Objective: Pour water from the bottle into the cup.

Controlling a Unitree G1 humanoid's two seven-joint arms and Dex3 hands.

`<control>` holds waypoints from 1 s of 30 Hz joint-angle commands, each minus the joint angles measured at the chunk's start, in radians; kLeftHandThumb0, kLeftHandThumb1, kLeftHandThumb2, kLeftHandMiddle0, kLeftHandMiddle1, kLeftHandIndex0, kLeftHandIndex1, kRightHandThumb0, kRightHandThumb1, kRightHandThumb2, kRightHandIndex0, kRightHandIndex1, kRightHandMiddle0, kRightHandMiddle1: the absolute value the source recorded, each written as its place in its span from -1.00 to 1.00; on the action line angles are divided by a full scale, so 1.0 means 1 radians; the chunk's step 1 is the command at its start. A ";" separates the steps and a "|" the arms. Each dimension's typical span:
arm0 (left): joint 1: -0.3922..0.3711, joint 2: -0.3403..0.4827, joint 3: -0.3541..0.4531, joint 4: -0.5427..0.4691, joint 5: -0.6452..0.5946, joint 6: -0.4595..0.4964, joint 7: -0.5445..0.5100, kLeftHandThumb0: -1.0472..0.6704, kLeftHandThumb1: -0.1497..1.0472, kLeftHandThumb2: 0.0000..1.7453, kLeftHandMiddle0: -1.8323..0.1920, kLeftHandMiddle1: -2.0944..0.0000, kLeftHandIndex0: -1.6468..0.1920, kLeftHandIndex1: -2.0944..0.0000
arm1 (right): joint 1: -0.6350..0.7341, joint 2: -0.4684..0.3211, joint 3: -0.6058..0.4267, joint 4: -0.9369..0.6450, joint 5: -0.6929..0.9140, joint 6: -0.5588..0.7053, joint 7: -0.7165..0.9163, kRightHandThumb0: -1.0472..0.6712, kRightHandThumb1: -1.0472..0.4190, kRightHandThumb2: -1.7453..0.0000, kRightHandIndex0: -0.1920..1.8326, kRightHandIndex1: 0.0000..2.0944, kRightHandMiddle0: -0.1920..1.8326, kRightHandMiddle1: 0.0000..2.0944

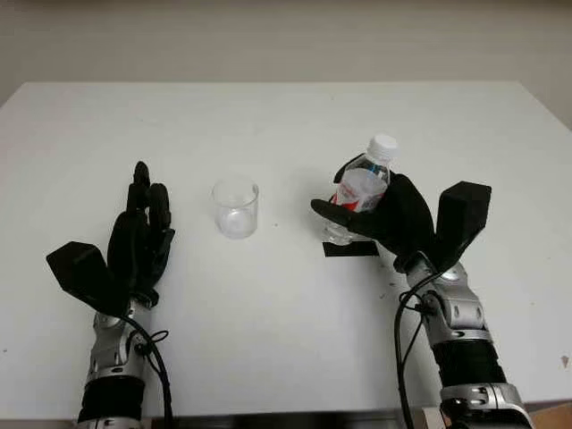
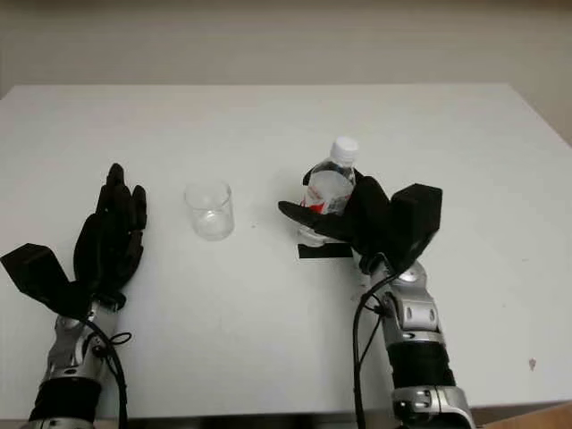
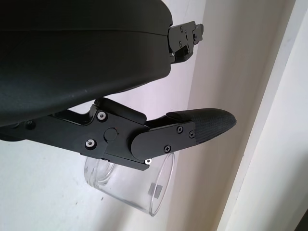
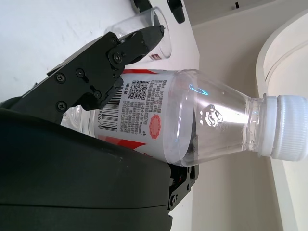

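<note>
The water bottle (image 1: 365, 183) is held tilted at the white tabletop (image 1: 286, 116) to the right of the clear plastic cup (image 1: 236, 208), its base on or just at a strip of black tape (image 1: 350, 248), probably a placement mark. Its white cap (image 1: 383, 143) is on, so by my reading no pouring can start until the cap is dealt with. The right hand (image 1: 375, 213) is wrapped around the bottle's labelled middle, one finger (image 1: 332, 212) crossing the front on the cup's side and the palm behind; gripping at the body rather than the neck would leave the mouth free to tip toward the cup. I cannot tell whether the base has left the tabletop. The cup stands upright with its mouth open, well apart from the bottle and apparently empty. On the far side of the cup from the bottle, the left hand (image 1: 138, 237) is open, holds nothing, and sits near the cup without touching it, perhaps ready to steady it. The right wrist view adds what the head views cannot give: a barcode and QR code on the bottle's label (image 4: 137, 103), a red seal, and a clear shoulder that looks dry, so the water level seems to lie lower. The left wrist view shows the cup's transparent wall just beyond a fingertip (image 3: 207, 126).
</note>
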 commanded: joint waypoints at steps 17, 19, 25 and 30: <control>0.042 -0.014 -0.008 0.002 -0.003 0.029 0.000 -0.61 1.00 -0.32 0.98 0.95 1.00 0.98 | -0.037 0.007 0.011 -0.046 -0.077 0.079 -0.117 -0.03 -1.00 0.74 0.04 1.00 -0.29 1.00; 0.045 -0.013 -0.008 -0.003 -0.001 0.033 0.001 -0.60 1.00 -0.32 0.97 0.94 0.99 0.97 | -0.047 0.008 0.014 -0.032 -0.090 0.086 -0.131 -0.03 -1.00 0.73 0.04 1.00 -0.28 1.00; 0.048 -0.016 -0.006 -0.014 -0.004 0.044 0.009 -0.60 1.00 -0.32 0.97 0.95 1.00 0.96 | -0.069 0.006 0.017 -0.004 -0.106 0.093 -0.139 -0.01 -1.00 0.71 0.15 1.00 -0.16 1.00; 0.047 -0.016 -0.006 -0.016 -0.004 0.045 0.007 -0.59 1.00 -0.32 0.97 0.95 1.00 0.96 | -0.074 0.004 0.020 -0.001 -0.117 0.109 -0.140 0.00 -1.00 0.71 0.31 1.00 -0.04 1.00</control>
